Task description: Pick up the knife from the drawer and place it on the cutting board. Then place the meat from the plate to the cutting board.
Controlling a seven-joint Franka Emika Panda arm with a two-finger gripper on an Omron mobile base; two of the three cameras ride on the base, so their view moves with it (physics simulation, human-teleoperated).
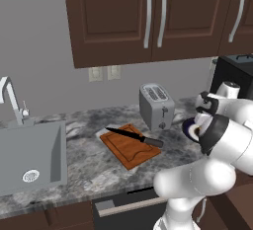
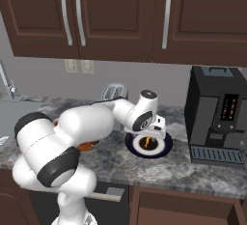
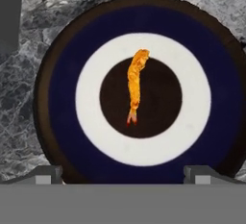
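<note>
Spread wide above the plate [image 3: 57, 98], the fingers [image 3: 48, 174] should drop straight down to straddle the meat [image 3: 135, 86] lying in the plate's dark centre, closing across its narrow width, since the knife [image 1: 134, 136] already rests on the cutting board [image 1: 129, 146].

Dark cabinets [image 1: 148, 17] above marble counter [image 1: 94, 165]

The arm [image 1: 217, 160] is glossy white all over, built from fat rounded segments like swollen tubes. Black bands ring the joints where one segment meets the next, and a round dark cap closes the end of the upright wrist housing. At the far end, the tool [image 3: 123, 174] shows two small grey fingertips [image 3: 48, 174], blocky and square-edged.
</note>
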